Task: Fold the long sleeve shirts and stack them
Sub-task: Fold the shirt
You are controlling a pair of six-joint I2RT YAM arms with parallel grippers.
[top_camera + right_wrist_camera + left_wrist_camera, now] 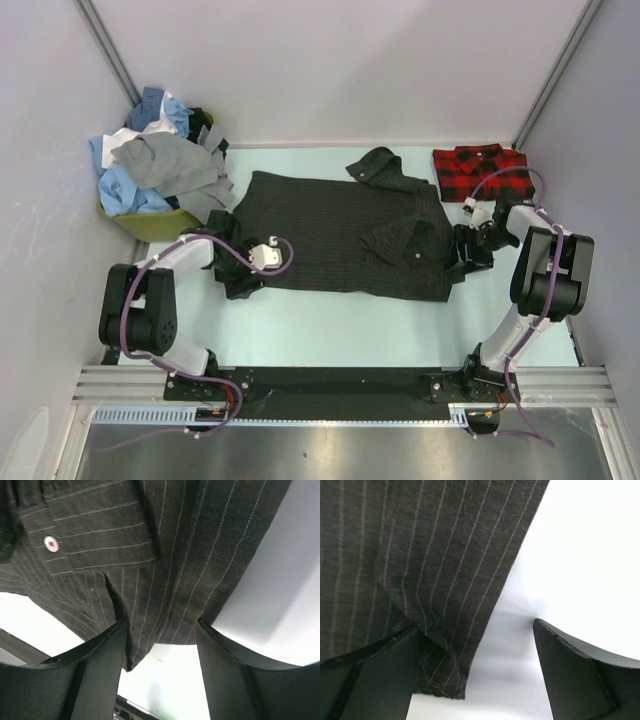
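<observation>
At the charcoal shirt's (330, 235) near-left corner, the left fingers (580, 670) stand wide apart, with cloth lying over only one of them. At its right edge the right fingers (95, 670) are apart too, astride the hem. Closing now might miss the left corner or catch a single layer, skewing the fold; the plaid shirt (480, 170) lies folded beyond its far-right corner.

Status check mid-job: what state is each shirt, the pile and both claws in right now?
Charcoal shirt: spread out on the table.
Plaid shirt: folded, far right corner.
Pile: crumpled, heaped in bin.
Left claw: open, at shirt's edge.
Right claw: open, straddling shirt's edge.
</observation>
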